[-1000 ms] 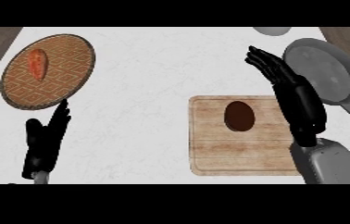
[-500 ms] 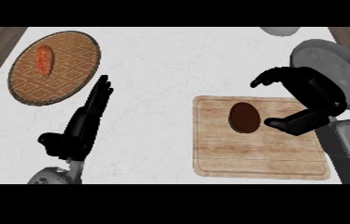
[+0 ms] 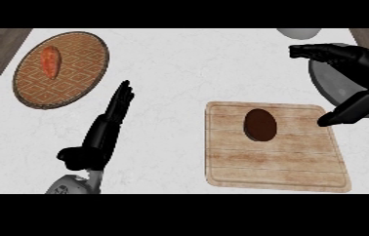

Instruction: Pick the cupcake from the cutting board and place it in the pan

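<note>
A dark brown cupcake (image 3: 259,125) sits on the wooden cutting board (image 3: 288,167), in the board's upper middle. My right hand (image 3: 349,59) is at the right edge, over the grey pan (image 3: 328,85). It is open, fingers spread toward the left and thumb (image 3: 344,112) low, beside the board's right edge. It stays apart from the cupcake and holds nothing. Only the pan's left part shows; my hand hides some of it. My left hand (image 3: 108,127) rests open on the counter at lower left, fingers straight and pointing up.
A round woven plate (image 3: 79,49) with an orange piece of food (image 3: 51,62) lies at the top left. A pale round object (image 3: 299,32) peeks in at the top right. White counter lies between the plate and the board.
My right hand went from fingers-up to spread wide beside the cupcake, then drew back right and up toward the pan. My left hand shifted right. The cupcake has not moved.
</note>
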`<move>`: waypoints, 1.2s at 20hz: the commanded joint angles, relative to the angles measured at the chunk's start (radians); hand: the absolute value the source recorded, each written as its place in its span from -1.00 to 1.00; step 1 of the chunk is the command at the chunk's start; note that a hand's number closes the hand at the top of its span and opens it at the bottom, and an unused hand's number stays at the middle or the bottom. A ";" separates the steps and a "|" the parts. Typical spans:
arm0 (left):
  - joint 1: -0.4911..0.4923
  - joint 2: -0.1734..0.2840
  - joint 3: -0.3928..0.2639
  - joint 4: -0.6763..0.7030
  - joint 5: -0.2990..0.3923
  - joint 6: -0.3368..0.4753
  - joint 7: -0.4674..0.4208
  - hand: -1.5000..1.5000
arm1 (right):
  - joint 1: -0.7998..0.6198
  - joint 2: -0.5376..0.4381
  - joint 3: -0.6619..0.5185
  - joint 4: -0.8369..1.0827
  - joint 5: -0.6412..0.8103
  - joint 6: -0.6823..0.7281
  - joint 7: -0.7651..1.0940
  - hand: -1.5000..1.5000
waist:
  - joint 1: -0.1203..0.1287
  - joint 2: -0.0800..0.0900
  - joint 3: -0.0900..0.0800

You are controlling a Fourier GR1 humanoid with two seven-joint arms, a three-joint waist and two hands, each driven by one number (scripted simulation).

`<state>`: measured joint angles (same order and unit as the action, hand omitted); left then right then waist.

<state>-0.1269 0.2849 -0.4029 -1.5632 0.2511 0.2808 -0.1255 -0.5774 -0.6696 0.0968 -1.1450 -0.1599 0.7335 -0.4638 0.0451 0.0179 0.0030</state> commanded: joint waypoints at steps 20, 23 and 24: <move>0.092 -0.024 0.003 -0.052 -0.058 0.001 -0.015 0.00 | -0.105 0.019 0.582 -0.027 0.742 -0.247 -0.215 -1.00 | -0.030 -0.018 -0.003; 0.031 -0.031 0.098 0.065 -0.019 -0.068 -0.064 0.00 | -0.142 0.031 0.530 0.031 0.773 -0.209 -0.257 -1.00 | -0.038 -0.016 -0.003; 0.008 -0.052 0.083 0.041 -0.032 -0.055 -0.019 0.00 | -0.139 0.058 0.515 0.001 0.758 -0.166 -0.207 -1.00 | -0.040 -0.018 -0.003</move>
<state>-0.0967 0.2507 -0.3454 -1.5395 0.2251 0.2422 -0.1552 -0.7041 -0.6428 0.6351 -1.1521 0.5630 0.4785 -0.6462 0.0133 0.0026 0.0003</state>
